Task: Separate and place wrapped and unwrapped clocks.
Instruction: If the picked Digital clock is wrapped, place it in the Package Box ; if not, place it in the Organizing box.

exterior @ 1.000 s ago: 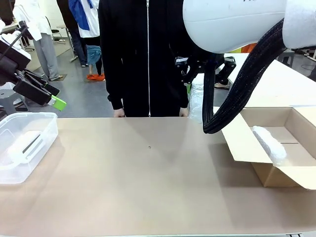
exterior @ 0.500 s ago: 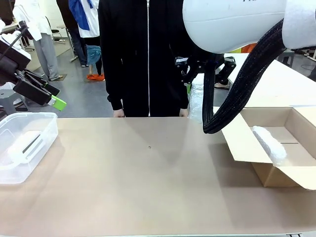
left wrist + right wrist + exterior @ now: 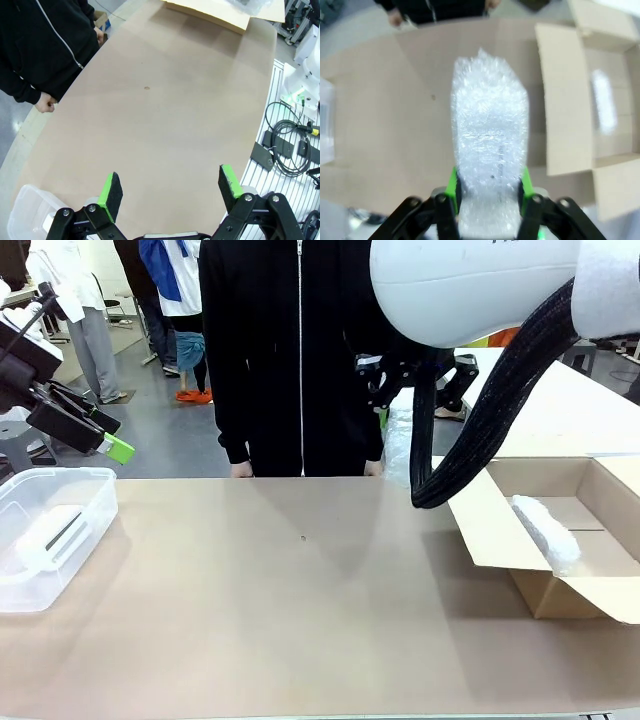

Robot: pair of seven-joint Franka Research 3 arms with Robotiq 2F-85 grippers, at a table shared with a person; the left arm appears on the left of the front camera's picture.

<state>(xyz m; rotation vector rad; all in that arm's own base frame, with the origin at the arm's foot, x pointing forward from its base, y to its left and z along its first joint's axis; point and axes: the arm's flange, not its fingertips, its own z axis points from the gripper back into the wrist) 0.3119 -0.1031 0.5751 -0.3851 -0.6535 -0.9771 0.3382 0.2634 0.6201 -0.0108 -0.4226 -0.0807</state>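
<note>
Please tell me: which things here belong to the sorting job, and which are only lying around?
Job:
- bubble-wrap bundle in right gripper
- second bundle in cardboard box
- bare clock in plastic tub

Lying around:
- cables beside the table

We look past the tan table (image 3: 300,600) to a grey floor (image 3: 170,440) — people stand on it at the far left (image 3: 70,300). Another pale tabletop (image 3: 570,410) sits at the right, and the light looks even — no strong shadows.
</note>
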